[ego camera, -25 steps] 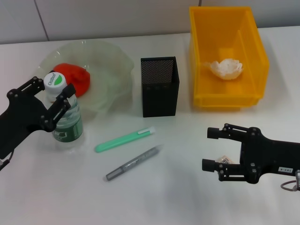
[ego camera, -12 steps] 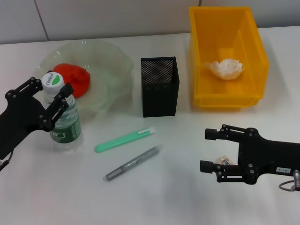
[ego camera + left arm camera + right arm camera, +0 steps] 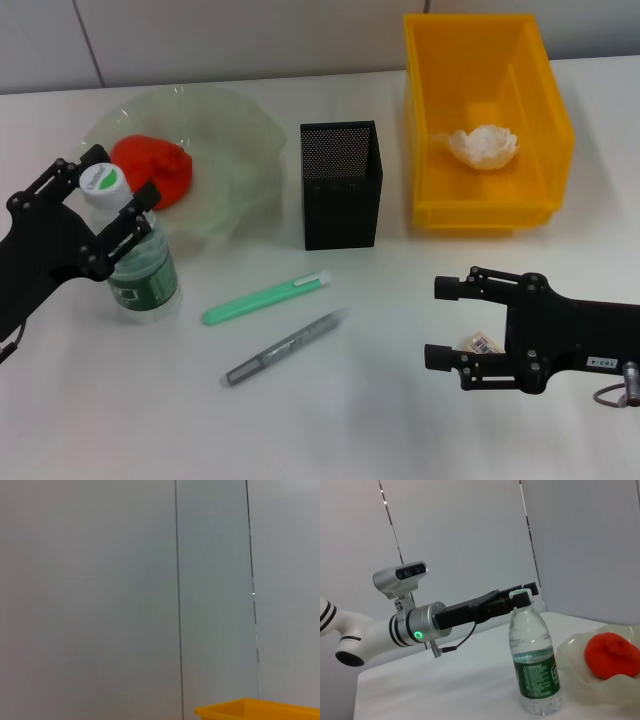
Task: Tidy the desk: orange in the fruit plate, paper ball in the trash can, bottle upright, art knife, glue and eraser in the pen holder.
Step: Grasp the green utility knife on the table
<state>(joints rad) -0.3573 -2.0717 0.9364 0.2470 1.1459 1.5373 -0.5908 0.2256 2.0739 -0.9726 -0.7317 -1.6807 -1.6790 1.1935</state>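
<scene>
The bottle (image 3: 140, 262) (image 3: 535, 665) stands upright on the table beside the fruit plate (image 3: 235, 150). My left gripper (image 3: 118, 178) (image 3: 519, 598) is half open around its capped neck. The orange (image 3: 152, 170) (image 3: 612, 655) lies in the plate. A white paper ball (image 3: 485, 146) sits inside the yellow trash can (image 3: 430, 120). The green art knife (image 3: 265, 298) and the grey glue stick (image 3: 285, 348) lie in front of the black mesh pen holder (image 3: 342, 190). My right gripper (image 3: 436, 322) is open, low at the right. The small eraser (image 3: 479, 343) lies on the table below it.
The left wrist view holds only the wall and a corner of the yellow trash can (image 3: 260, 711). Pen holder and bin stand side by side at the back. Bare white table spreads along the front and between knife and right gripper.
The left gripper and the bottle's cap have shifted slightly left, the bottle staying upright. The right gripper has edged a little left and down above the eraser.
</scene>
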